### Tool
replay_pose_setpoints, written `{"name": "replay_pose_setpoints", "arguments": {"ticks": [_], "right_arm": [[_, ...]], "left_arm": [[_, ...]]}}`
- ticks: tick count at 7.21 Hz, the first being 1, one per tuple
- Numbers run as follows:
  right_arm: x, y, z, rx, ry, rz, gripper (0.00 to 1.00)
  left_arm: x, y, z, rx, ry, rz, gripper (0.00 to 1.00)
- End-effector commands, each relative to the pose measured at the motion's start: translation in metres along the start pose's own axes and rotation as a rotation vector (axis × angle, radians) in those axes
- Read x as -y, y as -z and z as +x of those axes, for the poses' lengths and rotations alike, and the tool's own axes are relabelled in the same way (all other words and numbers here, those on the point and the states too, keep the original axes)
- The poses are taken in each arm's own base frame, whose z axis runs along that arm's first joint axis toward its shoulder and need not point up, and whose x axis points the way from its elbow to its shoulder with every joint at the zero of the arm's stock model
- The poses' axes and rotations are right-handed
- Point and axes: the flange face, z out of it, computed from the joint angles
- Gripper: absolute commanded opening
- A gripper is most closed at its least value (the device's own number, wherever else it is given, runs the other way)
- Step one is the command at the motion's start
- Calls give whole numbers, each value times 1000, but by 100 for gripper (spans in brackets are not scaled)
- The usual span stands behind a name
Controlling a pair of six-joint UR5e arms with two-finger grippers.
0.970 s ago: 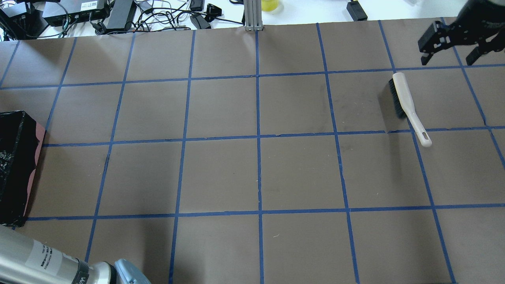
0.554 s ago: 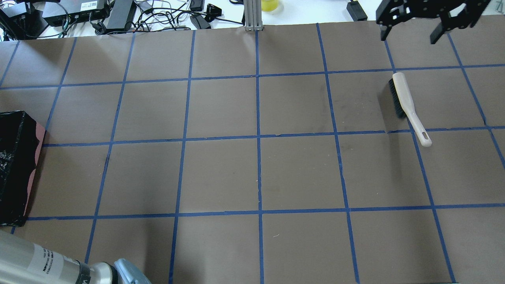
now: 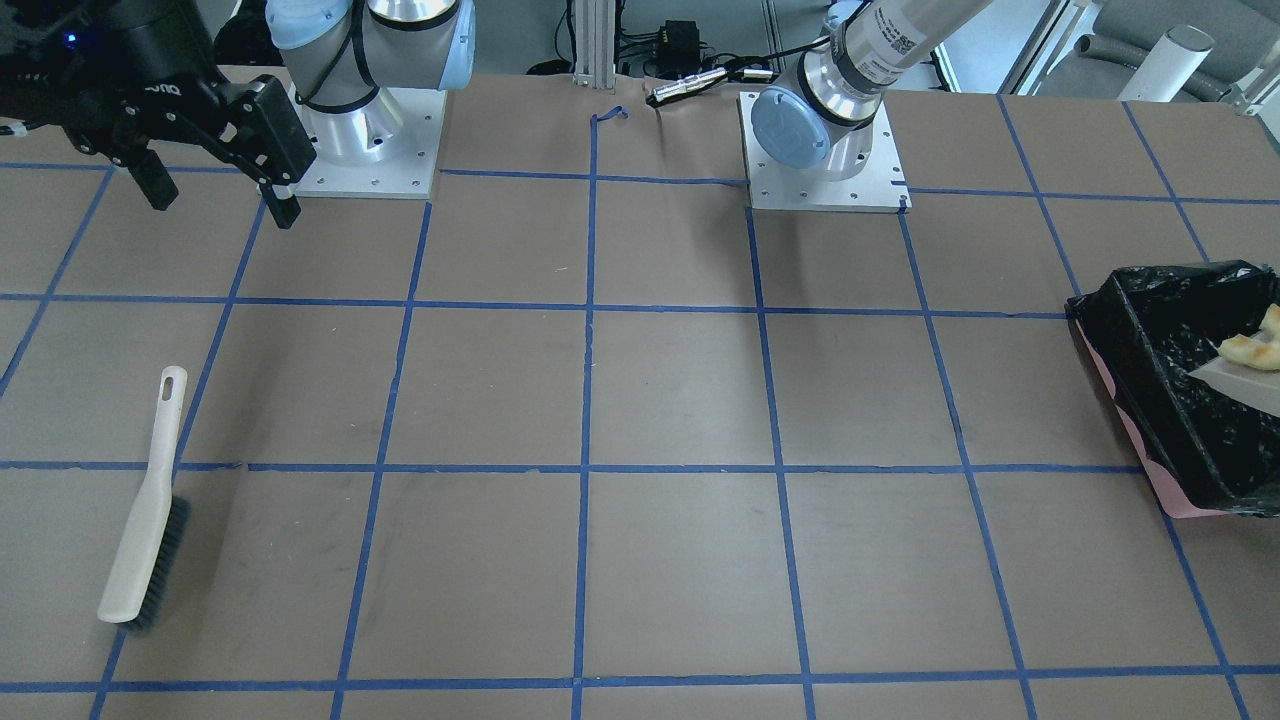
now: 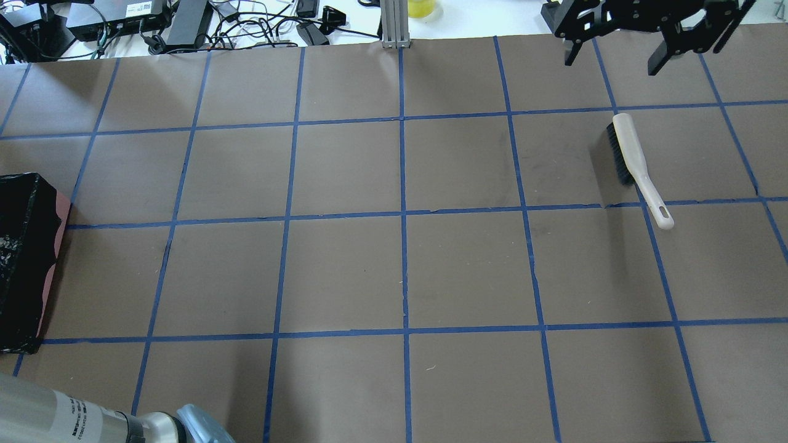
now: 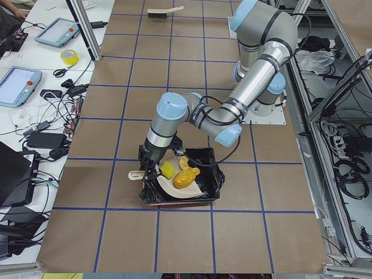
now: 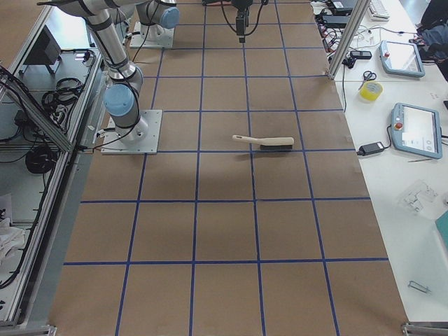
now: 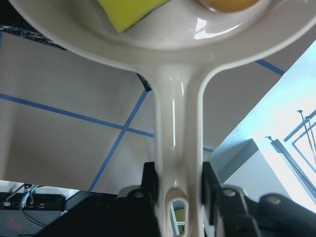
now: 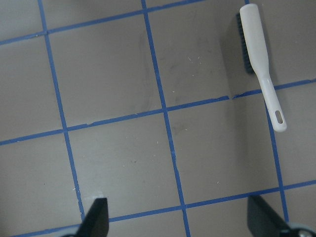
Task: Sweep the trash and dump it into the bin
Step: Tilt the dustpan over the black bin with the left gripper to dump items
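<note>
Near left: left tool (image 7: 178, 180) pinches the dustpan (image 7: 177, 113) handle, pan over the bin (image 5: 214, 171); sponge wedge (image 5: 168, 170), potato-like lump (image 5: 184, 179) and peel (image 5: 184, 163) sit in the pan (above the black liner). Far right on the counter (image 4: 345, 271): brush (image 4: 634, 163); beyond it the right tool (image 4: 611, 64), spread, empty.

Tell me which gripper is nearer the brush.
Right. The right gripper hovers open near the brush; the left gripper holds the dustpan over the bin, across the table.

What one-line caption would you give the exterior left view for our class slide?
Left gripper holds the dustpan, carrying the sponge wedge and potato-like lump, over the black-lined bin.
</note>
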Motion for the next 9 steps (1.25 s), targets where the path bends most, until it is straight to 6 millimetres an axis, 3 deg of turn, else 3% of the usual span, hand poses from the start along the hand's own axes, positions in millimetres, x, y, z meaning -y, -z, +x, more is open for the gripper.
{"name": "replay_pose_setpoints", "arguments": {"ticks": [1, 3, 5, 9], "right_arm": [[-30, -10, 5, 9, 17, 9, 100], [-25, -12, 4, 13, 106, 34, 100], [-25, -12, 4, 13, 110, 34, 100], [-25, -12, 3, 16, 102, 32, 100]], "left_arm": [[2, 25, 4, -2, 16, -59, 0], [8, 35, 3, -34, 21, -120, 0], [31, 35, 0, -83, 22, -221, 0], [44, 68, -2, -109, 26, -259, 0]]}}
